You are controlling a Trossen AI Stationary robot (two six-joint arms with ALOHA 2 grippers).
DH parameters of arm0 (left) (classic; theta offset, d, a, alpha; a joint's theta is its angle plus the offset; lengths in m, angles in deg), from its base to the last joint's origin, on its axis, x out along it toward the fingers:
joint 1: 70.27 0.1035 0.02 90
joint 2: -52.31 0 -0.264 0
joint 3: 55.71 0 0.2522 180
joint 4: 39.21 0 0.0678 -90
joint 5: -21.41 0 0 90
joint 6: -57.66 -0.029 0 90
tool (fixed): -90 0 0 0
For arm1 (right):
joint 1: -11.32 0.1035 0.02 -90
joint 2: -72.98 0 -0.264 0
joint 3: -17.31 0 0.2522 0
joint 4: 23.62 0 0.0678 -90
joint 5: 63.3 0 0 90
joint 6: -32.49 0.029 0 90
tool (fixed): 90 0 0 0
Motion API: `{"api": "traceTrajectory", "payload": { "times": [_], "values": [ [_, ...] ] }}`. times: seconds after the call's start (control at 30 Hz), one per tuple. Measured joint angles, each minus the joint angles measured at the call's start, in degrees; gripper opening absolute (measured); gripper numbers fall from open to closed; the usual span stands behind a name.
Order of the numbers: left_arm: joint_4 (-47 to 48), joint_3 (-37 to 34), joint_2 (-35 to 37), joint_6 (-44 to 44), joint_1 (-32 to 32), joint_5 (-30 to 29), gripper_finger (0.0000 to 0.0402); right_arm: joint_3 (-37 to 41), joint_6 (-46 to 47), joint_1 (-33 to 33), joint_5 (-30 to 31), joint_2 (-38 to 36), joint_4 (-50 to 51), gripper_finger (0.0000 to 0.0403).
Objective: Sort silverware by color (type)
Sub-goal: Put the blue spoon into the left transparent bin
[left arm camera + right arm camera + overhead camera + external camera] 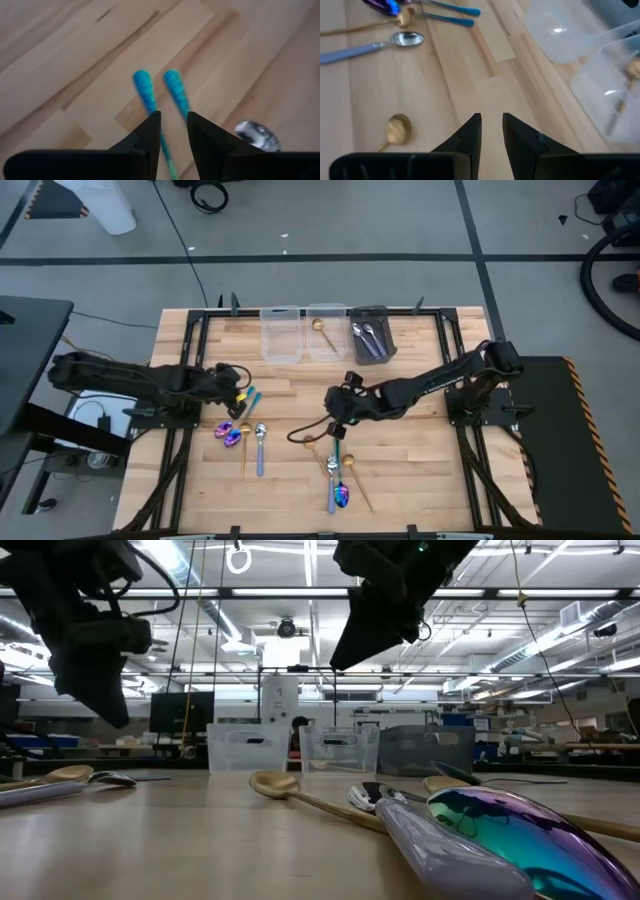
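High view shows you three bins: clear bin bare, middle bin holding a gold spoon, dark bin holding silver spoons; remaining silverware lies on the table. Both grippers hover slightly parted, gripping nothing.

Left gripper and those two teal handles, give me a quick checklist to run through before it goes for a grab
1. Left gripper lined up over the teal handles: ok, both handle ends show just ahead of its fingertips.
2. Jaws parted: ok, a narrow gap shows between the fingers.
3. Only one handle in the gap: not ok, the two lie close side by side, so both might get caught.
4. Nothing held already: ok, the gap looks empty.
5. Right gripper out of the way: ok, it hangs over bare wood near the table's middle, holding nothing.
6. Drop-off bin free: ok, the leftmost clear bin looks empty; a gold spoon and silver spoons fill the others.
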Motion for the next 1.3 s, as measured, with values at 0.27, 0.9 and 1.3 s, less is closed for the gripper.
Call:
{"api": "traceTrajectory", "payload": {
  "times": [0.27, 0.9, 1.3],
  "values": [
    [2.91, 0.0, -4.36, 5.24, -1.99, 0.43, 0.0102, 4.9, -1.06, 0.25, -0.03, 0.02, -8.96, 0.0089],
    [12.22, 10.46, -23.15, 18.1, -12.79, -1.29, 0.0082, 5.17, -2.58, -1.11, -0.06, 0.02, -9.7, 0.0089],
    [9.56, 10.47, -32.04, 18.2, -12.79, -1.65, 0.015, 5.17, -2.6, -1.0, -0.13, 0.02, -9.65, 0.0089]
  ]
}}
